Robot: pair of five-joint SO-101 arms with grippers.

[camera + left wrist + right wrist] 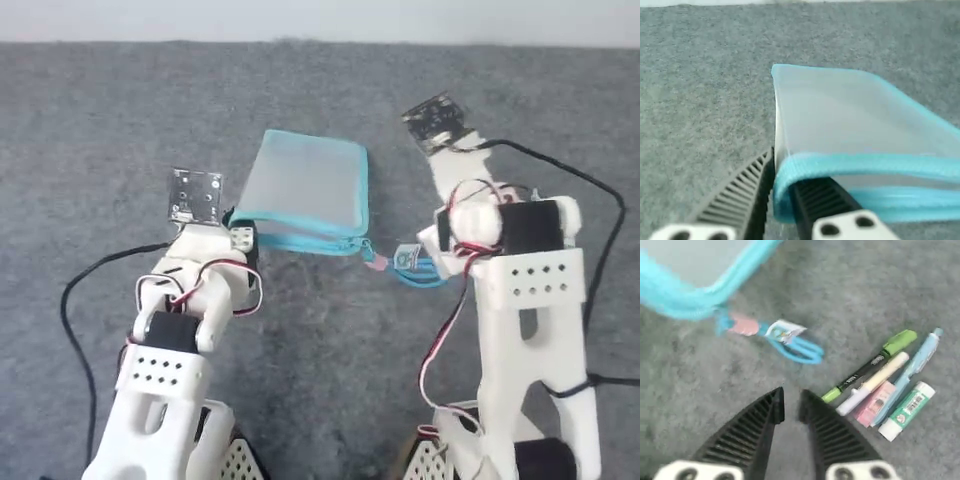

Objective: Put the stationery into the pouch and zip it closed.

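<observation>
Left tool (782,175): closed on the near corner of the pouch (850,120). One ribbed black finger (747,187) sits outside the pouch's end seam. The other finger (817,200) sits under the upper blue band, between it and a lower blue band. The upper band arches over that finger. Pouch: translucent white body with blue trim along the near edge. It rests on the grey, fuzzy worktop (700,75).

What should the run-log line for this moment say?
left gripper: jaws clamped on pouch mouth edge | right gripper: empty, jaws slightly apart near zipper pull | stationery: loose, outside pouch
</observation>
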